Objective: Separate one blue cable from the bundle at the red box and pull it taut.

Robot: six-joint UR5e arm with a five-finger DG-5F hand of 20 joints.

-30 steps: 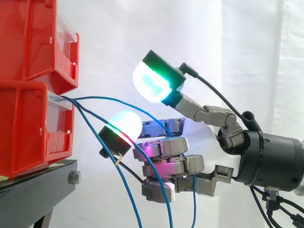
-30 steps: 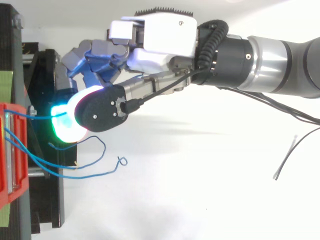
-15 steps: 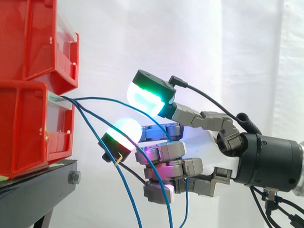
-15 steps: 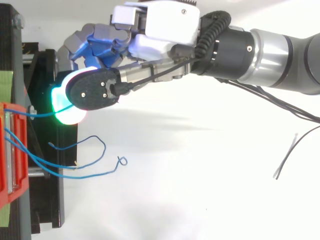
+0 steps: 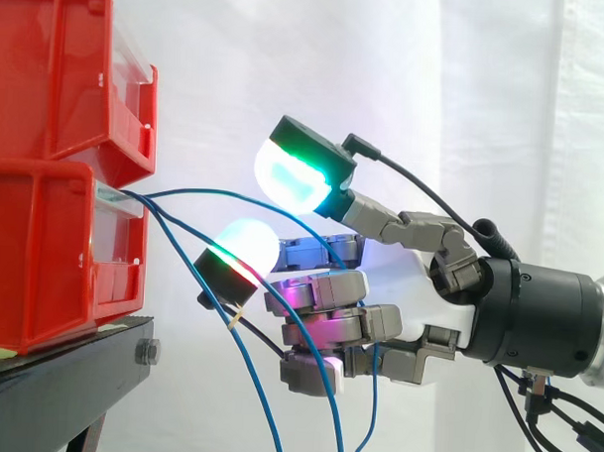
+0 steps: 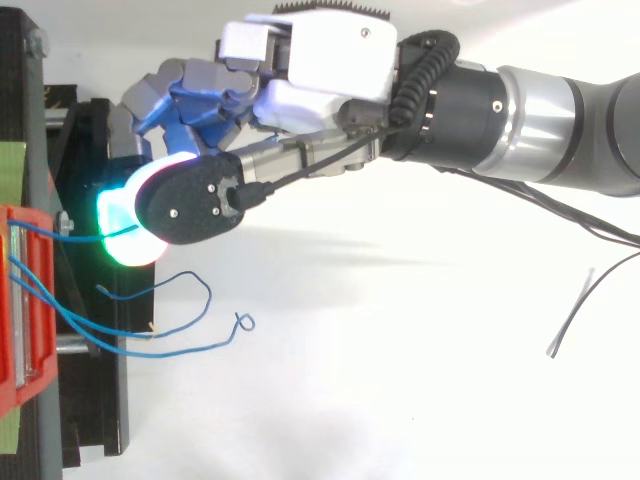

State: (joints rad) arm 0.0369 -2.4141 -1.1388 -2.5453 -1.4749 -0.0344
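Observation:
Several thin blue cables fan out of the lower red box (image 5: 43,257) (image 6: 22,300). The top blue cable (image 5: 224,195) (image 6: 70,232) arcs right, passes through the gap between two glowing fingertips, runs behind the hand (image 5: 404,279) (image 6: 320,60) and drops below it. The upper pad (image 5: 296,174) glows green and white. The lower pad (image 5: 244,246) glows white with a red edge. The two pads stand apart and do not pinch the cable. The hand's other fingers curl under its palm. Two more blue cables (image 5: 248,363) (image 6: 150,335) hang slack from the box.
A second red bin (image 5: 59,69) sits on top of the lower one, both on a black stand (image 5: 59,366) (image 6: 95,400). A white curtain hangs behind. A loose thin black wire (image 6: 580,310) lies on the white floor at the right.
The upper pad dipped toward the lower pad half a second ago and has lifted again, widening the gap. The hand stays by the box; the top cable's tail has shifted a little left, the other two cables have not visibly moved.

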